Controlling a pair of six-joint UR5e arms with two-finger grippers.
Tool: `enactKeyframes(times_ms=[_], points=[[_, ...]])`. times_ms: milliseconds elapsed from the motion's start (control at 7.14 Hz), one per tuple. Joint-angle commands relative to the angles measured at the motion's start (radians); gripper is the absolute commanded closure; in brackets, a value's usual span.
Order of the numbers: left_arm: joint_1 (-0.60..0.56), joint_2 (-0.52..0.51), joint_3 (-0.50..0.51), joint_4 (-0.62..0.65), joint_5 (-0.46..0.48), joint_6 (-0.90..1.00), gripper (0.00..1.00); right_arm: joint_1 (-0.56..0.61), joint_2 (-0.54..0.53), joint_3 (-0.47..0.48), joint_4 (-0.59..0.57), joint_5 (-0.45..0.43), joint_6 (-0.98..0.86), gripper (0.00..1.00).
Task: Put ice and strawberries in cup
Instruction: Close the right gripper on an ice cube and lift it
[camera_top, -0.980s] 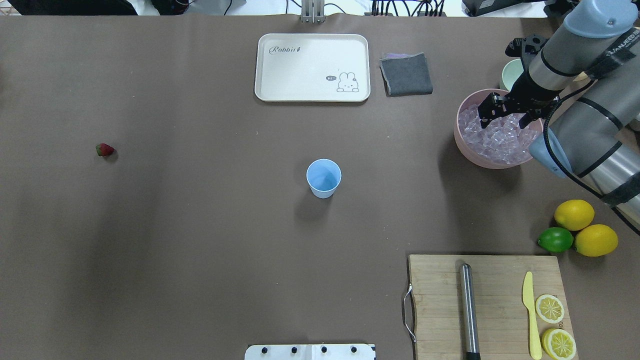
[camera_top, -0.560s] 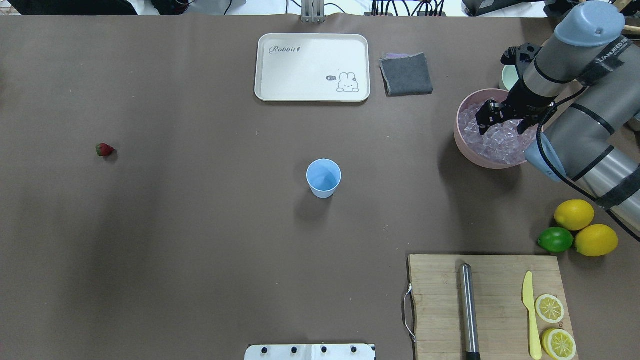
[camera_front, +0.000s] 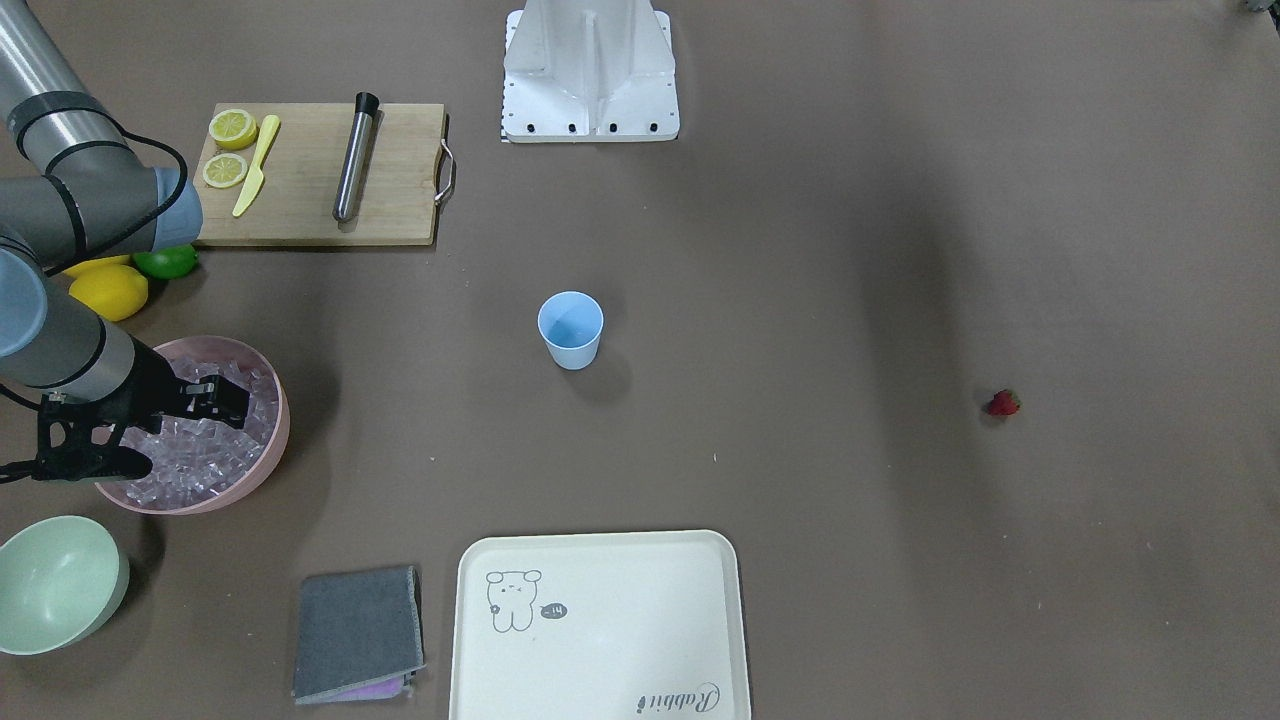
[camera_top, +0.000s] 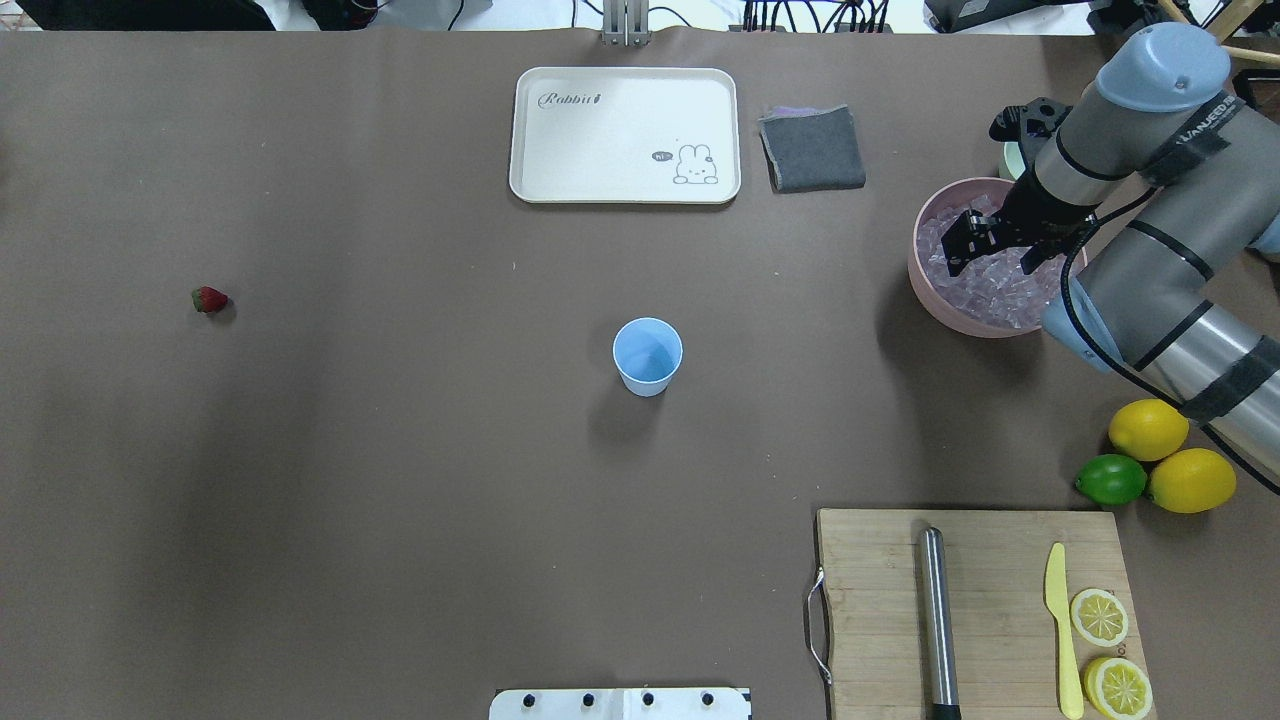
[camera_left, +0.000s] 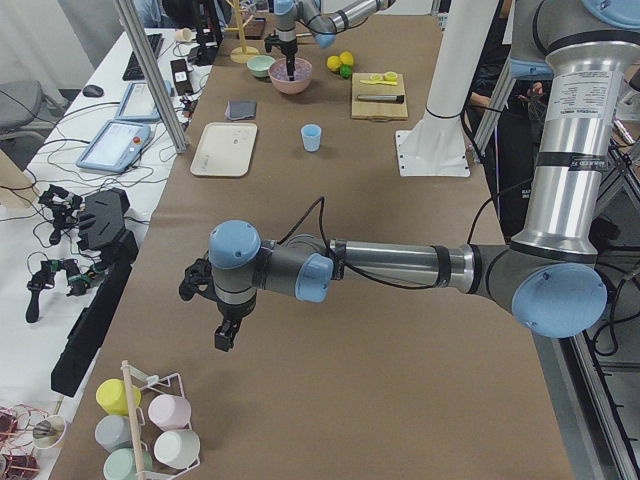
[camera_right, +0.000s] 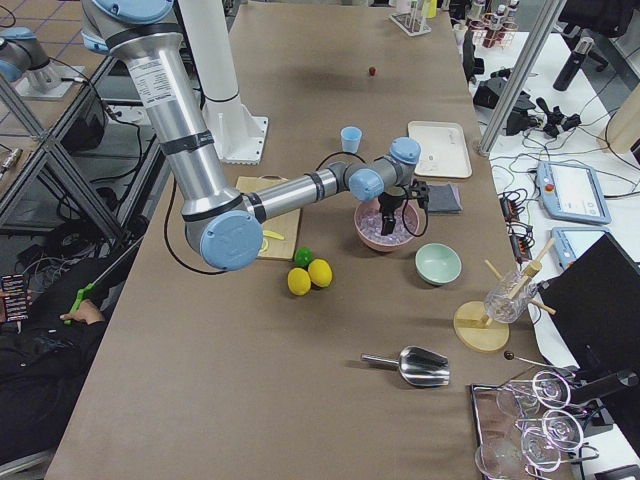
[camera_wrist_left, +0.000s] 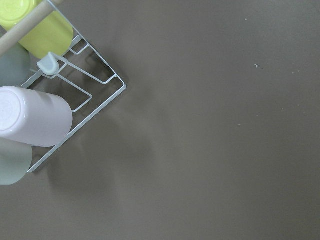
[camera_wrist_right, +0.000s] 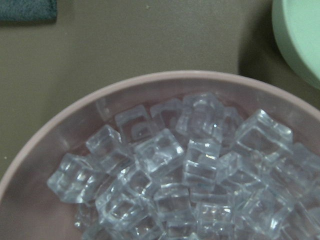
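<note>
The light blue cup (camera_top: 647, 352) stands upright mid-table, also in the front view (camera_front: 570, 325). The red strawberry (camera_top: 209, 299) lies alone far to the left, on the right in the front view (camera_front: 1003, 403). Clear ice cubes (camera_top: 985, 285) fill the pink bowl (camera_top: 925, 285); they fill the lower part of the right wrist view (camera_wrist_right: 190, 170). My right gripper (camera_top: 990, 258) hangs open over the ice, inside the bowl's rim, holding nothing. My left gripper (camera_left: 225, 335) shows only in the left side view, over bare table far from the cup; I cannot tell whether it is open or shut.
A cream tray (camera_top: 625, 135) and a grey cloth (camera_top: 812, 150) lie at the back. A pale green bowl (camera_front: 55, 580) stands beside the pink bowl. Two lemons (camera_top: 1170, 455), a lime (camera_top: 1110, 480) and a cutting board (camera_top: 980, 610) with tools lie front right. A cup rack (camera_wrist_left: 45, 100) stands near my left gripper.
My right gripper has moved down a little over the ice bowl, still open. The cup and the strawberry have not moved.
</note>
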Motion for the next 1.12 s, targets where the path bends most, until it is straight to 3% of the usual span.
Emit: enactKeyframes(times_ms=[0,560,700,980], points=[[0.000,0.000,0.004,0.000,-0.001,0.000,0.02,-0.001,0.000,0.003,0.002,0.000,0.000,0.06],[0.000,0.000,0.002,-0.002,-0.001,0.001,0.02,-0.001,-0.011,0.003,0.002,0.003,-0.007,0.07],[0.000,0.000,0.002,-0.002,-0.001,0.001,0.02,-0.001,-0.011,0.005,0.002,0.003,-0.006,0.13],[0.000,0.000,0.000,-0.002,-0.001,0.001,0.02,-0.001,-0.014,0.005,0.000,0.005,-0.009,0.54]])
